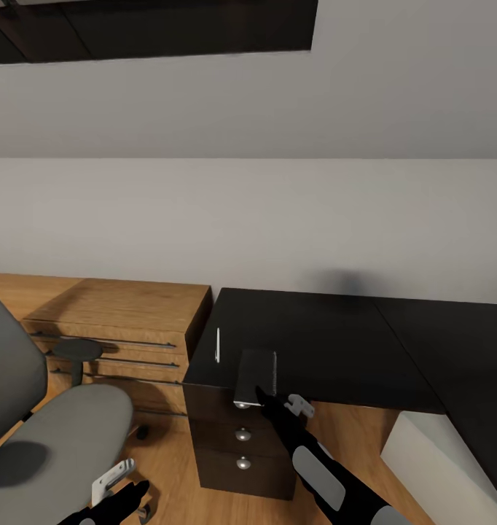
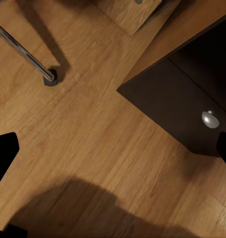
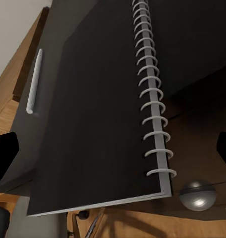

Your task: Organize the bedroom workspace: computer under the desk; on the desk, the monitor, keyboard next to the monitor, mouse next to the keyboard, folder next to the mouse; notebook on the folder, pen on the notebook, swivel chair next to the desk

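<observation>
My right gripper [image 1: 264, 397], fingers apart, hung just before the notebook [image 1: 256, 377] overhanging the desk [image 1: 329, 343] edge; the pen [image 1: 218, 344] lay beside it. My left gripper's [image 1: 135, 496] fingers were apart. Stacking, I judged, remained undone.

Desk [image 1: 336, 343] runs along back wall, w/ return going fwd on right side. Notebook [image 1: 256, 377] lies on desk's left front corner, over the drawer stack, near edge overhanging front slightly. Pen [image 1: 218, 345] lies on desk just left of notebook, apart from it. Wooden drawer cabinet [image 1: 124, 328] stands directly left of desk, touching or nearly. Swivel chair [image 1: 52, 430] is front-left, before cabinet. Computer [image 1: 452, 467] sits under desk's right part, at front-right.
</observation>
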Available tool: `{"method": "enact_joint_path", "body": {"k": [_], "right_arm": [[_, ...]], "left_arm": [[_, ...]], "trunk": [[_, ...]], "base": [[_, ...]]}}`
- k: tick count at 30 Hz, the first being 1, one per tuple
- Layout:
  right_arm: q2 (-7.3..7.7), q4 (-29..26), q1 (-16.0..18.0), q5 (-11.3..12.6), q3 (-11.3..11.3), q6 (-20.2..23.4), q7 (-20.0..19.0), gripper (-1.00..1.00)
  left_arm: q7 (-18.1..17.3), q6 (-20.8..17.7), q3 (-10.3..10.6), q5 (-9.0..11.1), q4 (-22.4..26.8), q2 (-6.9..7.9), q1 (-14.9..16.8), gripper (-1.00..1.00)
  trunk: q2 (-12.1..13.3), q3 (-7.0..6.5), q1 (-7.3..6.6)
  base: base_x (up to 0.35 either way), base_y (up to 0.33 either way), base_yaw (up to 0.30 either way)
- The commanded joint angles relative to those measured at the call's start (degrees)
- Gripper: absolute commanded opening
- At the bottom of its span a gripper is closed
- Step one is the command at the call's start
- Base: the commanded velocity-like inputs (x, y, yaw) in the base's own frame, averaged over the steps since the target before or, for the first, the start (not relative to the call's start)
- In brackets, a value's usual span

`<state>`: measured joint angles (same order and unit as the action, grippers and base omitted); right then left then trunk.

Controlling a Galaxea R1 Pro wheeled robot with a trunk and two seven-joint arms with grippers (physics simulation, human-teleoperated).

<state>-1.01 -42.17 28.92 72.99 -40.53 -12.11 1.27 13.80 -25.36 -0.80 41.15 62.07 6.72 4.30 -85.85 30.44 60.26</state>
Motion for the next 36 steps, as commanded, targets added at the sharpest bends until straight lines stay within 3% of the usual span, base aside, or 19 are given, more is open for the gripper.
{"method": "enact_joint_path", "body": {"k": [1, 21, 36], "right_arm": [[0.04, 0.0, 0.1, 0.6, -0.4, -0.5, 0.1, 1.00], [-0.14, 0.1, 0.1, 0.7, -0.5, -0.4, 0.1, 1.00], [-1.34, 1.3, 0.1, 0.5, -0.5, -0.4, 0.1, 1.00]], "left_arm": [[0.4, -0.2, 0.0, 0.6, 0.1, 0.00, 0.0, 1.00], [0.5, -0.2, 0.0, 0.6, 0.0, -0.02, 0.0, 1.00], [0.5, -0.2, 0.0, 0.7, 0.0, 0.12, 0.0, 1.00]], "trunk": [[0.0, 0.06, 0.00], [0.0, 0.06, 0.00], [0.0, 0.06, 0.00]], "base": [[0.014, 0.007, 0.000], [0.002, 0.001, 0.000], [0.000, 0.029, 0.000]]}}
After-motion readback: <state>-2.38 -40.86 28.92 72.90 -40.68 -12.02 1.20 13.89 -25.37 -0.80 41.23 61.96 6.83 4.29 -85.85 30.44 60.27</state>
